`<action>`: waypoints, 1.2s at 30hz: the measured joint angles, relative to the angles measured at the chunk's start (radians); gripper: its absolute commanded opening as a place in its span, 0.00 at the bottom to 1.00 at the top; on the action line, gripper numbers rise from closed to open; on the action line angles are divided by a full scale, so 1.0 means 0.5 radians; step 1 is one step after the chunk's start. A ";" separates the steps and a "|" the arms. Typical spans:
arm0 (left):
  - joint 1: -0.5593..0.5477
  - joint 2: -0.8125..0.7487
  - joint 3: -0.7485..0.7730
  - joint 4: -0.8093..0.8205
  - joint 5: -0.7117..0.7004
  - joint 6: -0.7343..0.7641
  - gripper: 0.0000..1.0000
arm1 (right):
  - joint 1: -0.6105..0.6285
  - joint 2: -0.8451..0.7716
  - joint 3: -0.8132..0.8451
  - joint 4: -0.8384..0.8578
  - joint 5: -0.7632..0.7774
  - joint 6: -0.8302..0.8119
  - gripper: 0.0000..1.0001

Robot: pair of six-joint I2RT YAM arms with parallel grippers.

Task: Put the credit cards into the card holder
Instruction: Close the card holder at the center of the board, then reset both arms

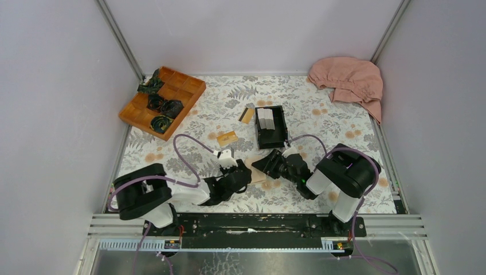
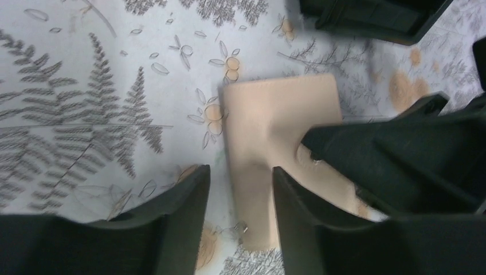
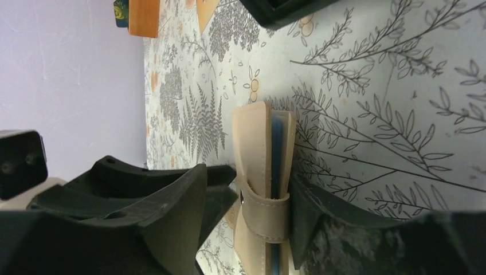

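Observation:
The card holder (image 1: 256, 171) is a tan folded wallet lying on the patterned table between both grippers. In the right wrist view the card holder (image 3: 256, 137) is edge-on, its snap tab (image 3: 265, 215) fastened. My right gripper (image 3: 249, 177) is open around it: one finger touches its side, the other stands clear. In the left wrist view the card holder (image 2: 275, 126) lies flat, and my open left gripper (image 2: 240, 192) straddles its near edge. One orange credit card (image 1: 227, 138) lies on the table farther back. Another credit card (image 1: 247, 116), with a black band, lies beside the black box.
A black open-topped box (image 1: 270, 127) stands just behind the grippers. An orange compartment tray (image 1: 162, 98) with dark bundles sits at the back left. A pink cloth (image 1: 348, 80) lies in the back right corner. Grey walls close in the table.

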 measured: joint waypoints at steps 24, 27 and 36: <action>-0.040 -0.677 -0.178 -0.838 -0.040 -0.071 0.48 | 0.008 -1.012 0.208 -1.901 0.657 -0.560 0.47; -0.053 -0.671 -0.188 -0.829 -0.068 -0.066 0.45 | 0.028 -1.079 0.256 -2.153 0.797 -0.632 0.36; -0.106 -0.758 -0.249 -0.819 -0.182 0.010 0.76 | 0.062 -1.499 0.234 -2.522 1.147 -0.813 0.66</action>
